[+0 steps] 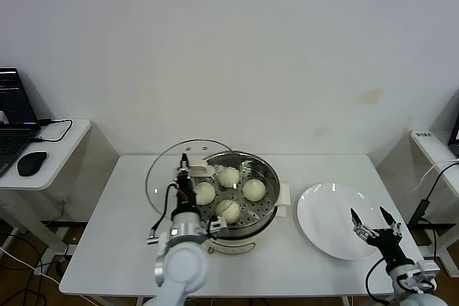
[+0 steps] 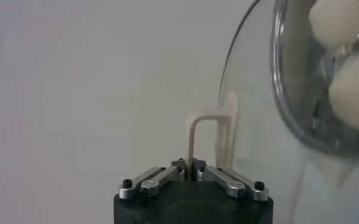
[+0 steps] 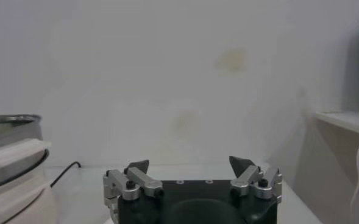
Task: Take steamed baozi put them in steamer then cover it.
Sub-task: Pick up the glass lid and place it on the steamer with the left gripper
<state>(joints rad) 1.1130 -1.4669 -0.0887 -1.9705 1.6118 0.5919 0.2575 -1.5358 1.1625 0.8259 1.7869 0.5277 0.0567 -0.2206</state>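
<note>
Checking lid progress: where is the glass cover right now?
In the head view the cover is held tilted by its handle in the left gripper, at the steamer's left rim, not yet seated over the four baozi.

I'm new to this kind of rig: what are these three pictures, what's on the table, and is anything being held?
It is a two-armed robot at a white table. One picture looks down from its head; the others come from cameras on each wrist. The steamer holds four baozi. The left gripper is shut on the handle of the glass cover, which stands tilted at the steamer's left side, not yet on it. The right gripper is open and holds nothing, by the white plate, which has nothing on it.
</note>
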